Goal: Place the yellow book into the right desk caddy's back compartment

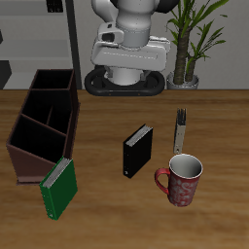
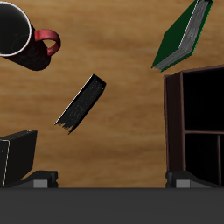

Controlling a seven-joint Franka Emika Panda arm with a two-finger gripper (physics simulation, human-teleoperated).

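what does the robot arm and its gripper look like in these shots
In the exterior view, only part of the robot arm shows: rounded white and light grey shells, a boxy white section with a dark slot, above a black oval base plate. No cables or markings are legible. In the wrist view, the gripper appears as a dark grey bar with two small grey fingertips, open at the left and right of the bottom edge.

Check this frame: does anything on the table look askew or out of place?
No: the green book stands upright by itself, clear of the front end of the right desk caddy. The black book, yellow book and mug stand upright; nothing looks spilled.
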